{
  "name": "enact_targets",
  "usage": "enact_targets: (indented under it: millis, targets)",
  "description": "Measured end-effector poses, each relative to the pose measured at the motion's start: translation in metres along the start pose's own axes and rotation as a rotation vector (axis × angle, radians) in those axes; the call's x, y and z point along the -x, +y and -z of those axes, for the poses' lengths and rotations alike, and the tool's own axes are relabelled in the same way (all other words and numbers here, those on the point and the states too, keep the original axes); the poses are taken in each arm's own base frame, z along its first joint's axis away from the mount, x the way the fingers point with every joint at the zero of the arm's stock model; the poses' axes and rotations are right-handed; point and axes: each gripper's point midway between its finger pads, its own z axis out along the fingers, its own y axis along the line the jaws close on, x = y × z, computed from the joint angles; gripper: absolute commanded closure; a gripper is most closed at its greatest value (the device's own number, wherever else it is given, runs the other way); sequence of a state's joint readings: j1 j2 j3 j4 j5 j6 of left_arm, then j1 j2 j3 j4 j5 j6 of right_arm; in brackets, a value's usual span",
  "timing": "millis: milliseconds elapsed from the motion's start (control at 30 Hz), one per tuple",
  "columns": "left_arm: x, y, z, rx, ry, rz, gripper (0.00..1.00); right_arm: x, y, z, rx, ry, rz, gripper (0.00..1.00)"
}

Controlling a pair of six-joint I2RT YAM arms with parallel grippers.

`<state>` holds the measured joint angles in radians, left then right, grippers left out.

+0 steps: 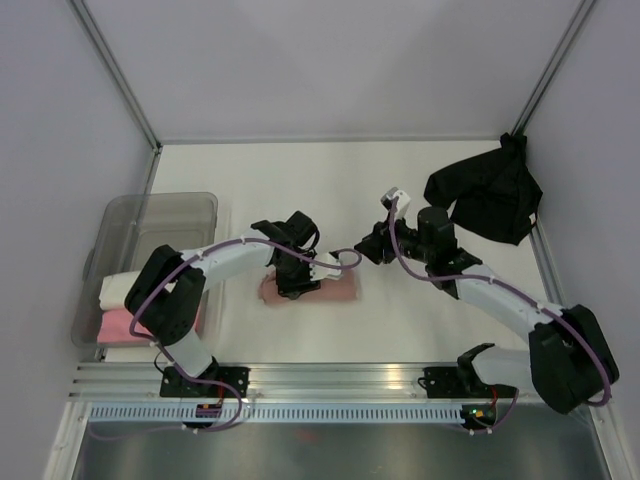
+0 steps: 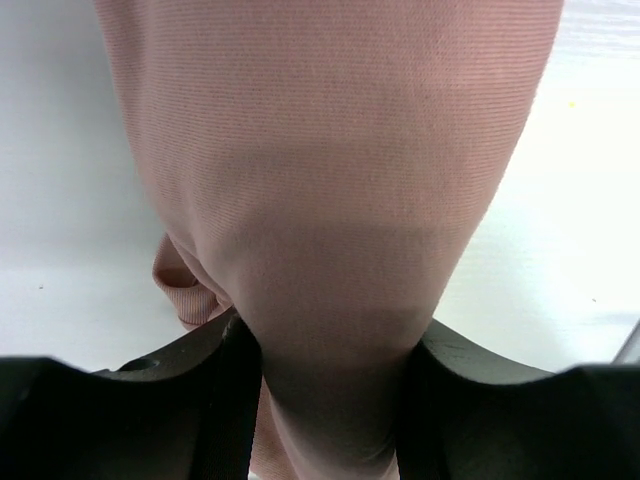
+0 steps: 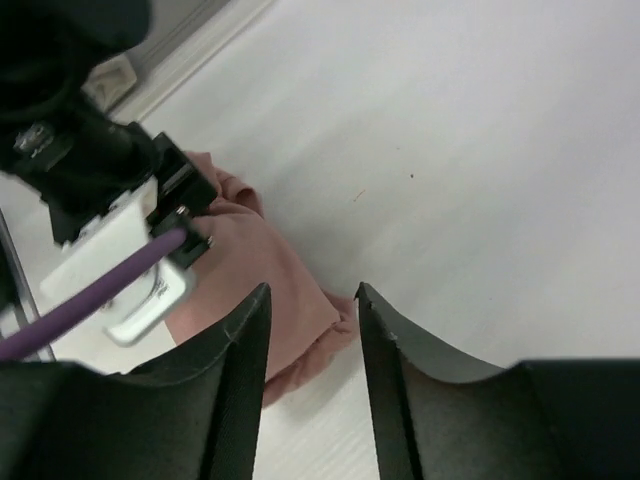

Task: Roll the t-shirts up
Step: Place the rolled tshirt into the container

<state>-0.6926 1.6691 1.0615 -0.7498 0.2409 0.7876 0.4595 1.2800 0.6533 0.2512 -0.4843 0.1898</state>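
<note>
The salmon-pink t-shirt point(image 1: 335, 291) lies rolled into a short bundle near the table's front middle. My left gripper point(image 1: 296, 285) is part open around the pink t-shirt's left part; in the left wrist view the cloth point(image 2: 330, 180) fills the gap between both black fingers point(image 2: 205, 400). My right gripper point(image 1: 366, 247) is open and empty, just above and to the right of the roll's right end point(image 3: 290, 300). The black t-shirt point(image 1: 487, 195) lies crumpled at the back right. Cream point(image 1: 120, 290) and bright pink point(image 1: 125, 324) rolls lie in the bin.
A translucent grey plastic bin point(image 1: 160, 215) stands at the left edge of the table. White walls close the back and both sides. An aluminium rail point(image 1: 330, 380) with the arm bases runs along the front.
</note>
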Motion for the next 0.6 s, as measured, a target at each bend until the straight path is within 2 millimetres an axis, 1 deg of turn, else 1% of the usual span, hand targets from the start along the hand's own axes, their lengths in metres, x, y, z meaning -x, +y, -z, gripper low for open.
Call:
enact_targets:
  millis: [33,100,167,233,333,367,467,600]
  targets:
    - [0.0,-0.002,0.001,-0.011,0.0,-0.001,0.47,0.003,0.005,0.007,0.02,-0.015,0.074,0.48]
    - [0.0,-0.005,0.003,-0.035,-0.004,-0.005,0.46,0.004,0.012,0.02,0.053,-0.031,0.214,0.45]
    - [0.001,-0.008,0.005,-0.051,-0.007,-0.01,0.46,-0.001,0.018,0.03,0.078,-0.026,0.348,0.41]
    - [0.003,-0.01,0.007,-0.069,-0.013,-0.014,0.45,-0.01,0.025,0.035,0.106,0.001,0.473,0.4]
    - [0.006,-0.011,0.009,-0.087,-0.021,-0.019,0.44,-0.036,0.044,0.035,0.185,0.086,0.64,0.38]
    - [0.006,-0.011,0.01,-0.092,-0.02,-0.017,0.44,-0.048,0.051,0.034,0.218,0.122,0.682,0.38]
    - [0.004,-0.012,0.009,-0.104,-0.012,-0.02,0.44,-0.072,0.07,0.031,0.288,0.183,0.77,0.35]
    - [0.003,-0.013,0.007,-0.112,-0.006,-0.02,0.45,-0.087,0.073,0.027,0.292,0.205,0.833,0.34]
